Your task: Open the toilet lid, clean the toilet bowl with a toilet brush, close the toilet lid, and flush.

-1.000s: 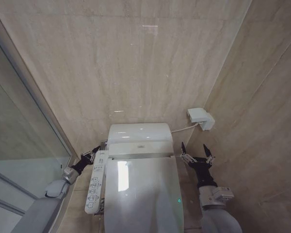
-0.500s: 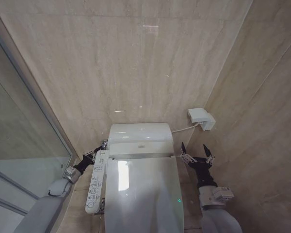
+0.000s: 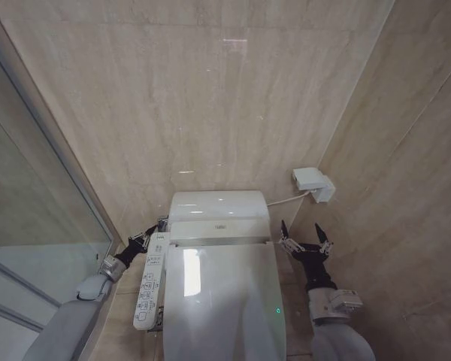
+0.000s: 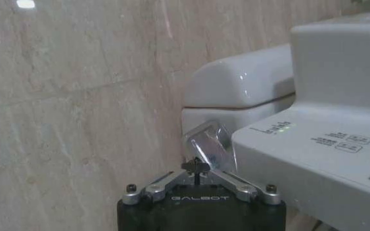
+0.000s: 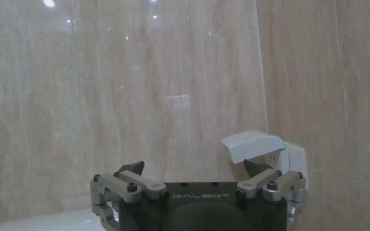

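Two grippers flank the toilet: the left gripper (image 3: pixel 144 239) sits at the far end of the button panel arm (image 3: pixel 149 282), on the toilet's left, fingers pinched together on nothing I can make out, tips just beside a silvery flush lever (image 4: pixel 205 144), probably placed there for the flush. The right gripper (image 3: pixel 304 239) hovers on the right, jaws spread wide and empty, apparently waiting. Toilet lid (image 3: pixel 222 301) lies flat, covering the bowl.
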Available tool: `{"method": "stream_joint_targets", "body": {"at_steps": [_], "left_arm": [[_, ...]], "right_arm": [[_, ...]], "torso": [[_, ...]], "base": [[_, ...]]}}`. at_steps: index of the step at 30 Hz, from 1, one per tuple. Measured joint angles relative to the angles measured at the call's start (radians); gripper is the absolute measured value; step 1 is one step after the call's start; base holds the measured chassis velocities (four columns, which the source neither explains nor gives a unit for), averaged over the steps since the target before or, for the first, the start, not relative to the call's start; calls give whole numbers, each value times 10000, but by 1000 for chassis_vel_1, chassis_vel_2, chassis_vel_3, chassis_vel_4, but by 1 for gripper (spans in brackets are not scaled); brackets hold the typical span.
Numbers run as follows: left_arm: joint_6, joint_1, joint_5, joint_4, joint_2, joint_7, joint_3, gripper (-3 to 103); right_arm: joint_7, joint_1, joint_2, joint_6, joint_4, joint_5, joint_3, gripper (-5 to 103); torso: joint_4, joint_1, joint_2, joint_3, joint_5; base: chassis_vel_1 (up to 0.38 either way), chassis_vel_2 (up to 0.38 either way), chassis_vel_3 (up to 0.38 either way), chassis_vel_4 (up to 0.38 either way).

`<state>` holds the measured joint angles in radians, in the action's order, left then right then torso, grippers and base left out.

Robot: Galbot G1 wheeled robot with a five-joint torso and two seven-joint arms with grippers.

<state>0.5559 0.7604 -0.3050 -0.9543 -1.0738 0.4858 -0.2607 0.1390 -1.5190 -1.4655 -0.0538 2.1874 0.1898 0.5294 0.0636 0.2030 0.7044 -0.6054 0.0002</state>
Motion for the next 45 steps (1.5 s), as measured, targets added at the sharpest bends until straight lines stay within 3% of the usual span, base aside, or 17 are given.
{"method": "stream_joint_targets", "body": {"at_steps": [45], "left_arm": [[-16,-167,86,139,-210,89,72,0]], "right_arm": [[0,0,0,0,0,0,0,100]], "torso": [[4,0,0,0,-2]], "base": [[0,0,0,0]]}}
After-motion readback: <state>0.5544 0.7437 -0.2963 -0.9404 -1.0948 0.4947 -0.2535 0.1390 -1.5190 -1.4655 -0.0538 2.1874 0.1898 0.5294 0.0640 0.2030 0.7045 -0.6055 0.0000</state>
